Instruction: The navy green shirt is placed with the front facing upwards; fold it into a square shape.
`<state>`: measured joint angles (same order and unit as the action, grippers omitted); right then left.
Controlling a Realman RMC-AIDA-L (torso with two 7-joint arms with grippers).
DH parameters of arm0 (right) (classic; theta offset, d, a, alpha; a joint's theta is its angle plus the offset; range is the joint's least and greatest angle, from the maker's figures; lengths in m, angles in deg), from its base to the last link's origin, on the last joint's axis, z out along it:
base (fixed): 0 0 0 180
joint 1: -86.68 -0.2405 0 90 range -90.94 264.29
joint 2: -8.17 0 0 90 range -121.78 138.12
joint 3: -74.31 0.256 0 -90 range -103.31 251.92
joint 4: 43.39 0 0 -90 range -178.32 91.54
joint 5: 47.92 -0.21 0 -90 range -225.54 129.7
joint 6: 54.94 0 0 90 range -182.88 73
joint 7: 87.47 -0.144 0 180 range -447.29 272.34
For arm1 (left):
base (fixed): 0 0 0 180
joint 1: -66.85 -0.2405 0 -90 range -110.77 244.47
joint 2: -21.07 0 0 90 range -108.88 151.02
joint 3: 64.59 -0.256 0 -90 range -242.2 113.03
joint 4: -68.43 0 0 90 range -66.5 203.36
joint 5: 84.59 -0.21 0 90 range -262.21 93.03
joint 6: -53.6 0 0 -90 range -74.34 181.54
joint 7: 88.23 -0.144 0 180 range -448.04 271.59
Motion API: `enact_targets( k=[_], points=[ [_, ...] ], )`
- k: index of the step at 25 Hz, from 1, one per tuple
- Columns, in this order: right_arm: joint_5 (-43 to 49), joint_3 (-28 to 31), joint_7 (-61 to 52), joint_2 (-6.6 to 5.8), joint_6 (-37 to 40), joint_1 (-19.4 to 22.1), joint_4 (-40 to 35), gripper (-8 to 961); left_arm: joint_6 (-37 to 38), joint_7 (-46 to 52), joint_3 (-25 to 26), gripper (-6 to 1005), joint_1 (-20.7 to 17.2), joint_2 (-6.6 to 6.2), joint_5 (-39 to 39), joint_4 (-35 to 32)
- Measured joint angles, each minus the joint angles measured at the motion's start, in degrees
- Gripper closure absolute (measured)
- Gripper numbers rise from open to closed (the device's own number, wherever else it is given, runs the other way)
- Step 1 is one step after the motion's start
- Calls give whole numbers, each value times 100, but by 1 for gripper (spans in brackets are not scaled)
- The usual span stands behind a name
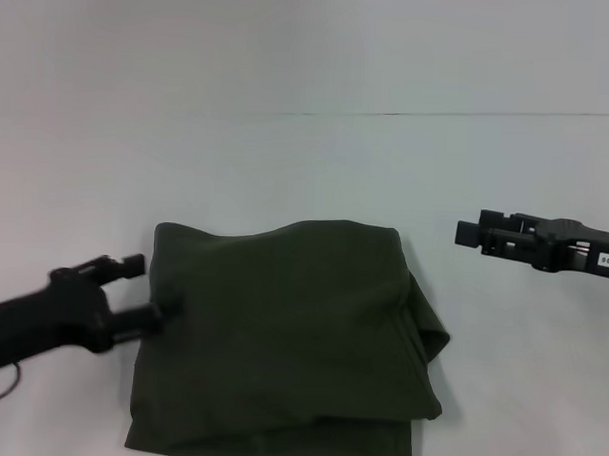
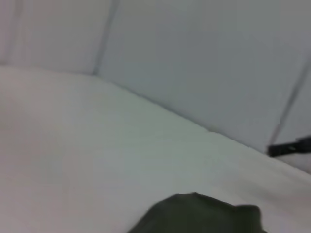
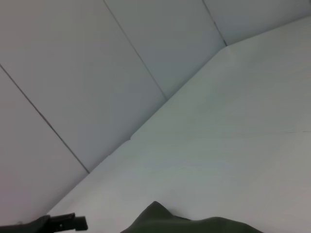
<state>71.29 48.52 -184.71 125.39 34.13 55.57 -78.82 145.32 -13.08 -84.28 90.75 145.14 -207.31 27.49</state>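
Head view: left claw (image 1: 150,291), released, hovers over the folded shirt (image 1: 286,337) at nine o'clock; right claw (image 1: 474,232), released, hovers at two o'clock; square edges gently.

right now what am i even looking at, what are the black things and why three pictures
The black things are the two grippers of a two-armed robot. The large picture comes from a camera on its head, looking down at a white table. On it lies a dark green shirt, already folded into a rough square. The left gripper is at the shirt's left edge, one finger above the cloth. The right gripper hangs in the air to the right, holding nothing. The other two pictures come from cameras on each wrist; they show mostly table and wall, with a corner of the shirt.
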Motion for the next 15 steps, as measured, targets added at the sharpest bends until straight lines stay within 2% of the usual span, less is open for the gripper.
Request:
enact_targets(
  k=[2,9,14,15],
  points=[
    [-1,-1,46,17,-103,2,70,149,37,-754,-159,229,18,13,2,269],
    [3,-4,146,28,-166,9,208,150,-341,-1626,-430,90,130,24,13,795],
    [0,-6,160,40,-179,6,222,151,-552,-1972,-401,78,146,32,111,942],
    [1,-6,161,44,-183,3,223,151,-786,-2190,-409,76,149,36,127,1113]
  ],
)
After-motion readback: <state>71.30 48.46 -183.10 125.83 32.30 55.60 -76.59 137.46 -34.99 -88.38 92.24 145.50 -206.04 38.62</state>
